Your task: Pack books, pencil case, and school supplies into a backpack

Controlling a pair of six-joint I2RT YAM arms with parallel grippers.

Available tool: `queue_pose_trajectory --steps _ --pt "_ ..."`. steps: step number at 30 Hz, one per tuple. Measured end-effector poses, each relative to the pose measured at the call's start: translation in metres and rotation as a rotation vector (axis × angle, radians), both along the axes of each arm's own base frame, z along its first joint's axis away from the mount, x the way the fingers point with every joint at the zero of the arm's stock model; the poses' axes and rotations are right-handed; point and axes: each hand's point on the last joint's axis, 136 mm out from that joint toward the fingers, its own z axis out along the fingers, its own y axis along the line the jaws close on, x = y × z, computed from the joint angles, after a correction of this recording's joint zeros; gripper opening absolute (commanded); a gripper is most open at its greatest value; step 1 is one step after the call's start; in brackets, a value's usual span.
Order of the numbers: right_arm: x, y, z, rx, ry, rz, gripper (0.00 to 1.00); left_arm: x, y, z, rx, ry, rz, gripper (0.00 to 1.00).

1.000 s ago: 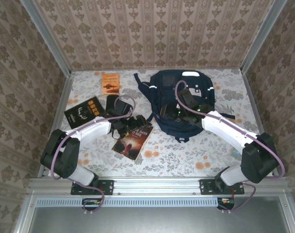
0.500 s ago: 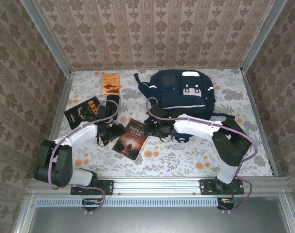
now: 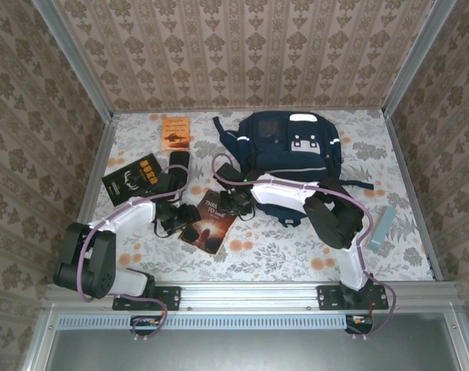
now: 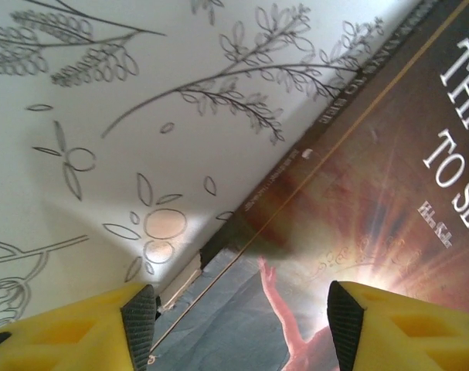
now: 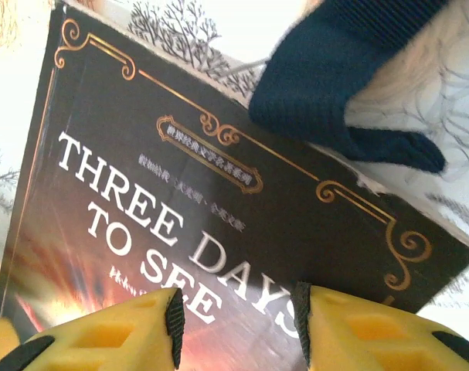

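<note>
left gripper (image 4: 242, 325): spread, straddling spine edge of brown book (image 3: 216, 229); best pry it up first
brown book: flat on table (image 3: 296, 255), by backpack (image 3: 288, 147) lower left
right gripper (image 5: 238, 325): spread over title, pinching nothing
backpack: strap tip (image 5: 327, 85) overlaps book's top (likely snag, lift clear)

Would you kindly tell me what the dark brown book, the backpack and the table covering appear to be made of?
The dark brown book: paperback, seemingly coated card; smooth cover with a printed gold border and pale title. The backpack: matt navy woven fabric; its strap shows a ribbed weave. The table covering: smooth pale sheet printed with flowers, cloth or vinyl, hard to tell.
</note>
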Motion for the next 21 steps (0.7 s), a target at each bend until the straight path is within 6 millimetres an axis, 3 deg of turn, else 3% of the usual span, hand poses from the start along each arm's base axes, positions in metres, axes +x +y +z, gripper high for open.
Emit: queue_pose_trajectory --steps 11,15,21 --pt "0.023 -0.003 0.001 -0.048 -0.026 0.041 0.45 -0.014 -0.037 0.006 -0.125 0.006 -0.121 0.56" --pt "0.018 -0.01 0.008 -0.066 -0.036 0.06 0.47 -0.013 -0.034 0.006 -0.111 0.001 -0.117 0.55" --pt "-0.005 -0.038 0.032 -0.099 -0.068 0.041 0.48 -0.005 -0.029 0.008 -0.066 -0.022 -0.108 0.54"
